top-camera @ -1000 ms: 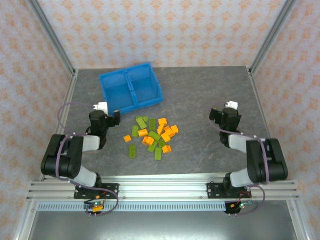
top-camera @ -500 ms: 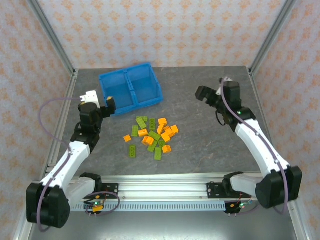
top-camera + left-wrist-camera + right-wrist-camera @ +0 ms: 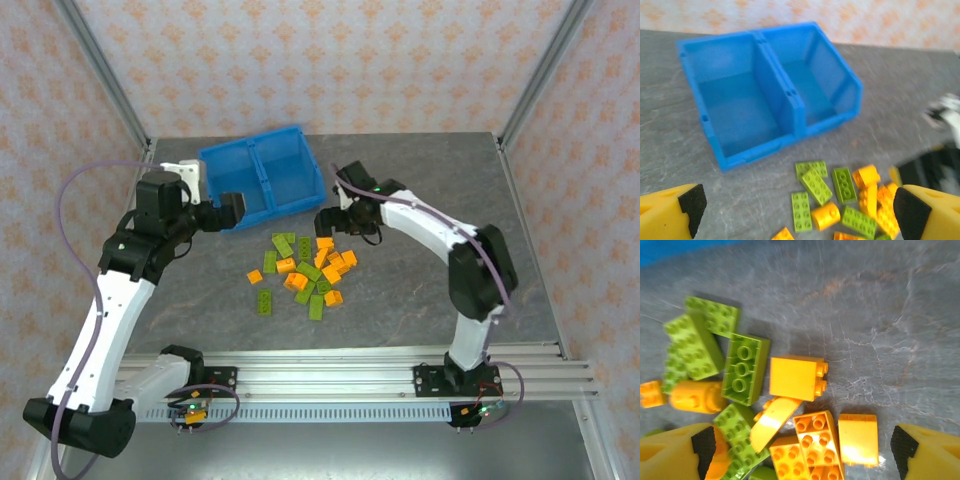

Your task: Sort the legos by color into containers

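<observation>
The legos (image 3: 305,270), olive-green and orange bricks, lie in a loose pile on the grey table just in front of the containers. The containers are two empty compartments of a blue bin (image 3: 262,150) split by a middle wall (image 3: 782,85). My left gripper (image 3: 212,214) hovers open at the bin's front left corner, facing the bin, with green legos (image 3: 816,186) below it. My right gripper (image 3: 348,226) hangs open over the pile's far right edge. Orange bricks (image 3: 815,437) lie on the table between its fingertips, and one orange block (image 3: 795,377) lies just beyond them.
Metal frame posts (image 3: 100,80) and patterned walls close in the table on three sides. An aluminium rail (image 3: 320,380) runs along the near edge. Bare grey table (image 3: 440,170) lies right of the bin.
Both arms have unfolded from near their bases. The left gripper rose towards the bin's front left corner. The right gripper swung left over the pile and its jaws narrowed slightly.
</observation>
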Robot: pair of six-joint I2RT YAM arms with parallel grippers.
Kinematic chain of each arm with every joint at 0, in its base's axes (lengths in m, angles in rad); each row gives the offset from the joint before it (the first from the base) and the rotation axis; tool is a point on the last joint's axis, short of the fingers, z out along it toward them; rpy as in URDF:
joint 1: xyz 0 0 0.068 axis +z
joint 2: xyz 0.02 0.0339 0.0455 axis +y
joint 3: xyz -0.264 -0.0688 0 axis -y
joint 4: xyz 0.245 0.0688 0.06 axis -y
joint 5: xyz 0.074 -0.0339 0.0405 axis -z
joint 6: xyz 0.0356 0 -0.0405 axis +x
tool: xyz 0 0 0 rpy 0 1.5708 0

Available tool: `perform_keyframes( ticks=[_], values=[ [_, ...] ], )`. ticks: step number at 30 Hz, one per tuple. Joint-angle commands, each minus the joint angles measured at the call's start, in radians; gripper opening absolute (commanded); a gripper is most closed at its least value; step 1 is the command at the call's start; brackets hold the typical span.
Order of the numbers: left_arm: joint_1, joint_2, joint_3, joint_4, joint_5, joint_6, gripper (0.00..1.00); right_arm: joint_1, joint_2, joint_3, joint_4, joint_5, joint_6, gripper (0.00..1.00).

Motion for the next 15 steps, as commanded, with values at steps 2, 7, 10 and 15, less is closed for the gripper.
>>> perform_keyframes(
  ticks=[2,7,10,15],
  values=[
    [-0.045,-0.061,-0.048,-0.166,0.207,0.336,0.99,0.027,0.1,0.074,-0.043,0.024,-0.011,0.89],
    [-0.188,-0.074,-0.203,-0.146,0.282,0.5,0.99,0.042,0.193,0.122,-0.034,0.031,0.003,0.81],
    [-0.244,-0.033,-0.238,-0.148,0.253,0.568,0.99,0.044,0.244,0.146,-0.033,0.026,0.006,0.68],
    [-0.253,0.006,-0.268,-0.064,0.226,0.566,0.99,0.045,0.268,0.161,-0.033,0.066,0.018,0.46]
  ],
)
